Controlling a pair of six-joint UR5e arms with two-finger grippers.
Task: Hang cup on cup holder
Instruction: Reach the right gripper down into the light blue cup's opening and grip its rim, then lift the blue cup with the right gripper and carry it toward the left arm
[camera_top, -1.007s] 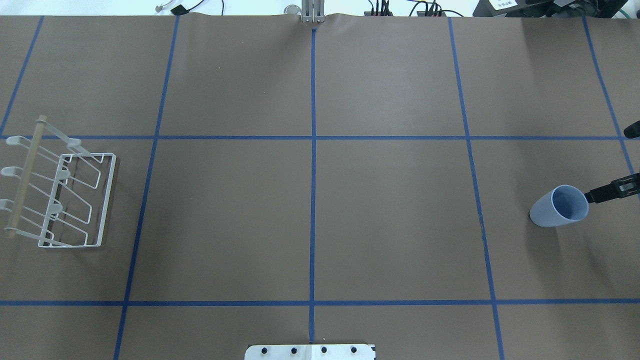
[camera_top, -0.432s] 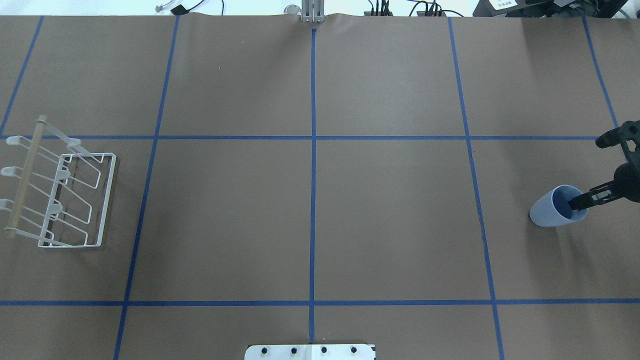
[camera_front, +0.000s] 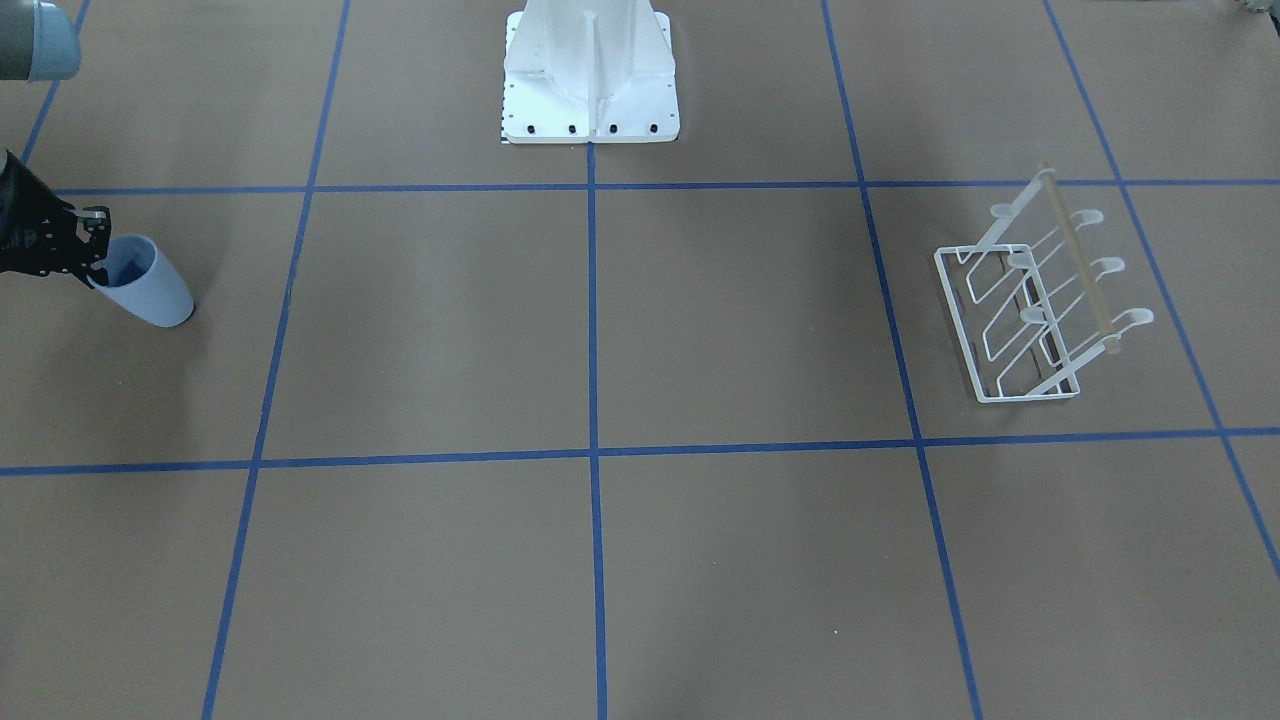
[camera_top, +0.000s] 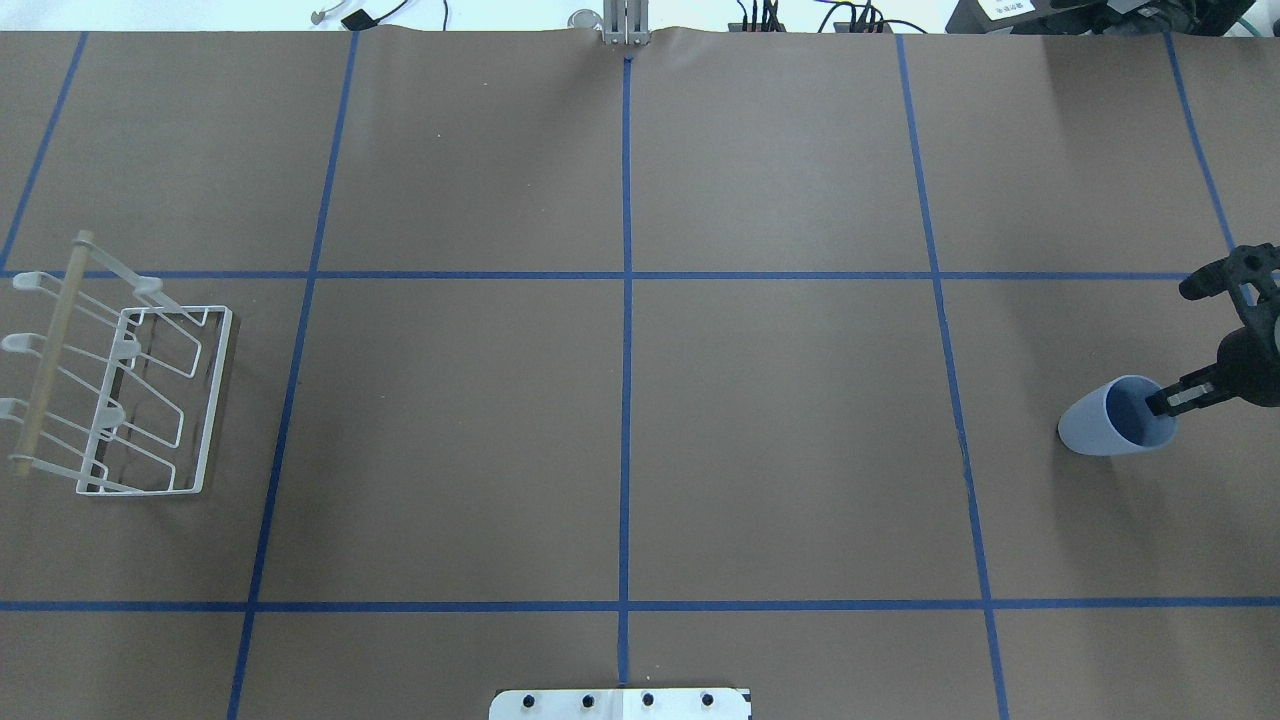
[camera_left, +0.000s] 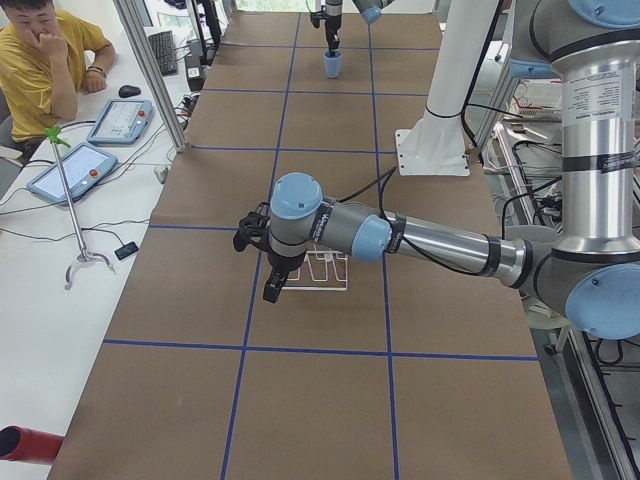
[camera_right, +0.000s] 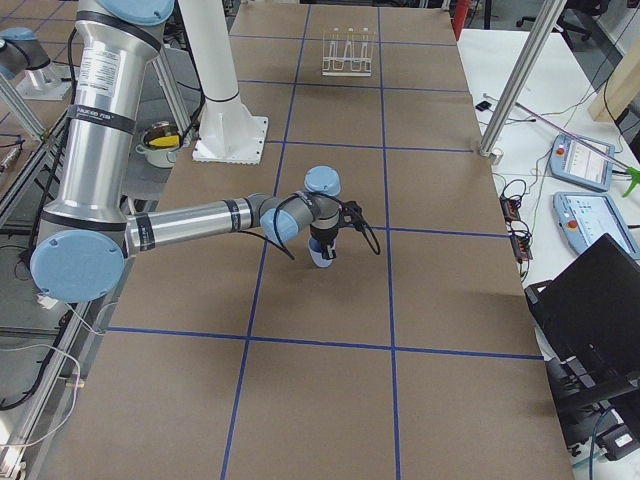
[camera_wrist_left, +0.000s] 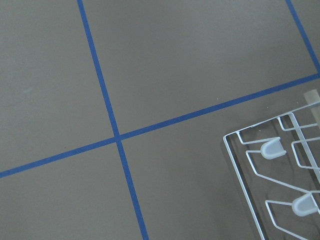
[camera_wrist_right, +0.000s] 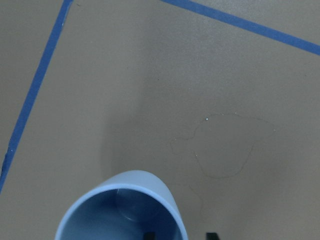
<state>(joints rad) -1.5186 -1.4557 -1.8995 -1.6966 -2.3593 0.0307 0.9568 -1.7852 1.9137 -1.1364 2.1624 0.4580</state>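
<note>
Left gripper (camera_left: 271, 288): seen only in the exterior left view, hanging just beside the cup holder. Cannot tell whether its jaws are wide or narrow.

Cup holder (camera_top: 215, 400): far left of the table (camera_top: 780, 440), with no cup on its pegs. Position matches both earlier overhead frames.

Cup (camera_top: 1085, 430): standing mouth-up at the far right, well apart from the rack. It has not shifted over the last second.

Right gripper (camera_top: 1160, 402): this is the change. A second ago its tip sat just outside the rim. It then reached over the mouth, and now sits back at the right-hand wall. The wrist view shows the outer fingertip (camera_wrist_right: 211, 236) outside the wall and the other inside, with a narrow gap showing on both sides, so the wall is not yet clamped.

Judgement: the approach is done and the rim pinch is imminent. The lift and the full cross-table carry remain.
</note>
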